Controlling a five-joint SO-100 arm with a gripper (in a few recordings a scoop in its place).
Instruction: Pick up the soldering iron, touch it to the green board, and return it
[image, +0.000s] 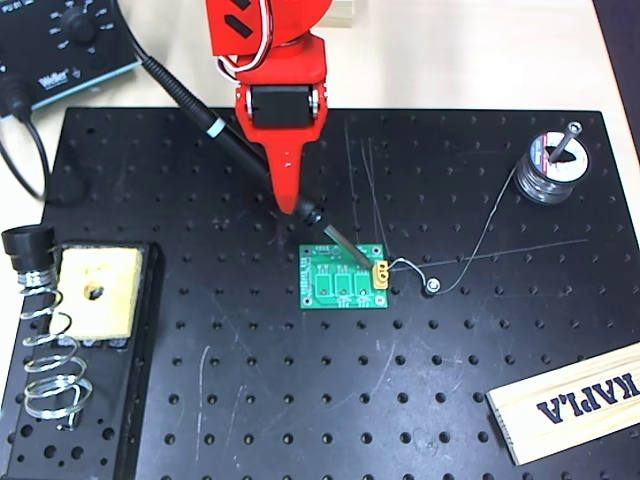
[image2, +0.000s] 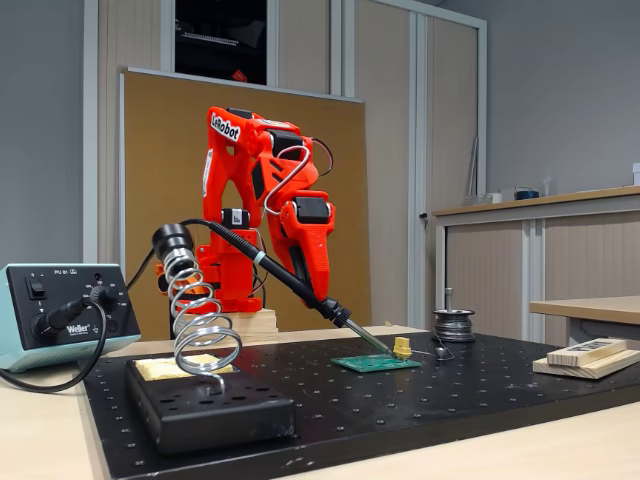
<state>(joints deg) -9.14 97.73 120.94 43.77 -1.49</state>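
Gripper: we are seeing the red gripper (image: 292, 200) pointing down in the overhead view, its fingers pinching the soldering iron (image: 235, 143) at the lower end of the black handle; in the fixed view (image2: 318, 290) the closed fingers are wrapping that same spot.

Soldering iron: we are watching it slanting down from upper left to lower right in the overhead view, with its thin metal tip resting on the top face of the green board (image: 345, 276), near the yellow connector (image: 381, 272). In the fixed view the tip (image2: 372, 344) is meeting the board (image2: 376, 363) just left of the connector.

Cable: it is running from the handle's back end up to the blue-grey soldering station (image: 60, 45) at the top left corner.

Green board: it is lying flat near the middle of the black perforated plate (image: 250, 400), with a thin wire leading off to the right towards the solder spool (image: 548, 170).

Stand: the coil spring (image: 45, 340) and the yellow sponge (image: 97, 291) are sitting in a black tray at the left edge, well apart from the board.

Open room: we are finding bare plate in front of the board and to its left; a wooden block (image: 565, 400) is lying at the lower right corner.
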